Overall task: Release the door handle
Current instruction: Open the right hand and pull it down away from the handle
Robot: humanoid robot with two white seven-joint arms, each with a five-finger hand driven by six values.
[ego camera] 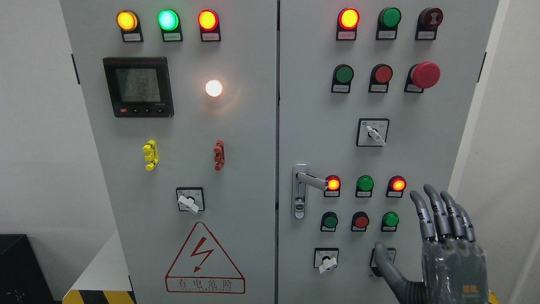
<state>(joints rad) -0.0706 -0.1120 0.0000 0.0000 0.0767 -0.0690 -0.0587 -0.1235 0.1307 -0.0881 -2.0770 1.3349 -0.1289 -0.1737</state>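
The silver door handle (311,180) sits on the left edge of the right cabinet door, its lever pointing right above a keyhole plate (299,208). My right hand (415,228) rises from the lower right corner, well to the right of the handle and apart from it. Its fingers (441,211) are spread and extended upward, the thumb (386,264) out to the left, holding nothing. The left hand does not show.
The grey electrical cabinet (253,126) fills the view, with lit indicator lamps, push buttons, a red emergency stop (425,74), rotary switches (327,262) and a meter display (138,86). A hazard-striped base (99,297) and a dark box (19,270) lie lower left.
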